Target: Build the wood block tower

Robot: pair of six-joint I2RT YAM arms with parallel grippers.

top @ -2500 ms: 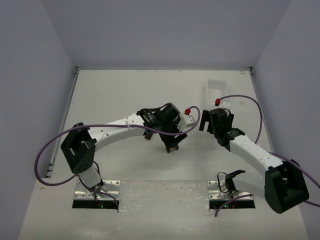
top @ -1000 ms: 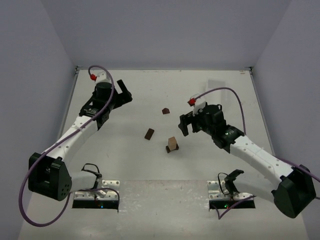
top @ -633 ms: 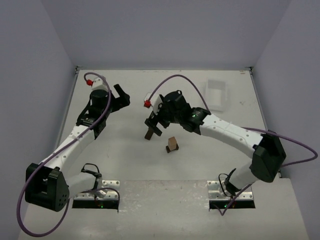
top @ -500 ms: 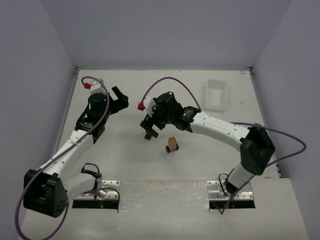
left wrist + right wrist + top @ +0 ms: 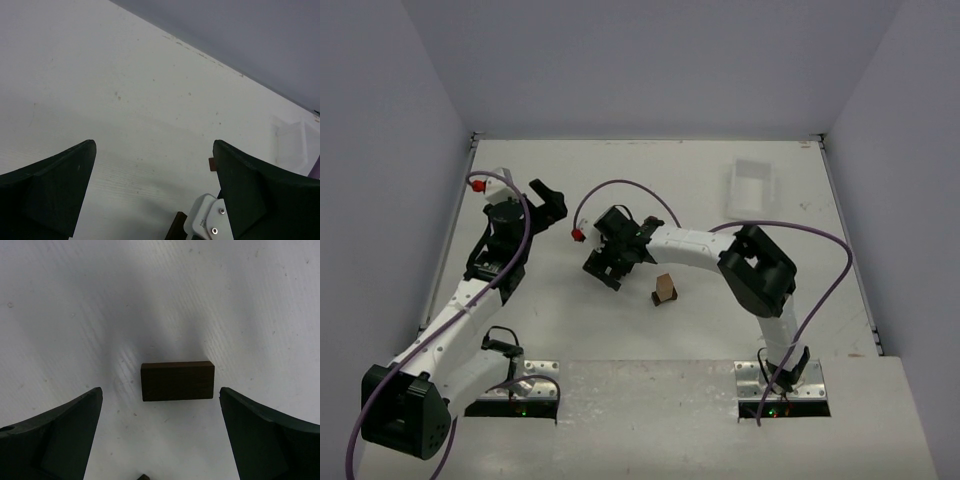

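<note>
A small tower [image 5: 665, 290] stands mid-table, a tan block on a dark brown one. My right gripper [image 5: 603, 268] hovers to its left, open. In the right wrist view a dark brown rectangular block [image 5: 177, 381] lies flat on the table between the spread fingers of my right gripper [image 5: 159, 391], touching neither. From above this block is mostly hidden under the gripper. My left gripper [image 5: 552, 200] is at the back left, open and empty [image 5: 154, 144]. A small brown block [image 5: 213, 164] peeks out beside its right finger.
A white plastic tray [image 5: 752, 187] sits at the back right, also seen faintly in the left wrist view [image 5: 295, 147]. The right arm's forearm [image 5: 685, 242] stretches across the middle, just behind the tower. Its white camera housing [image 5: 205, 225] shows low in the left wrist view.
The right arm has swung left across the table and its open gripper now sits over the flat dark block. The left arm has risen and swung far from the tower to the back left.
</note>
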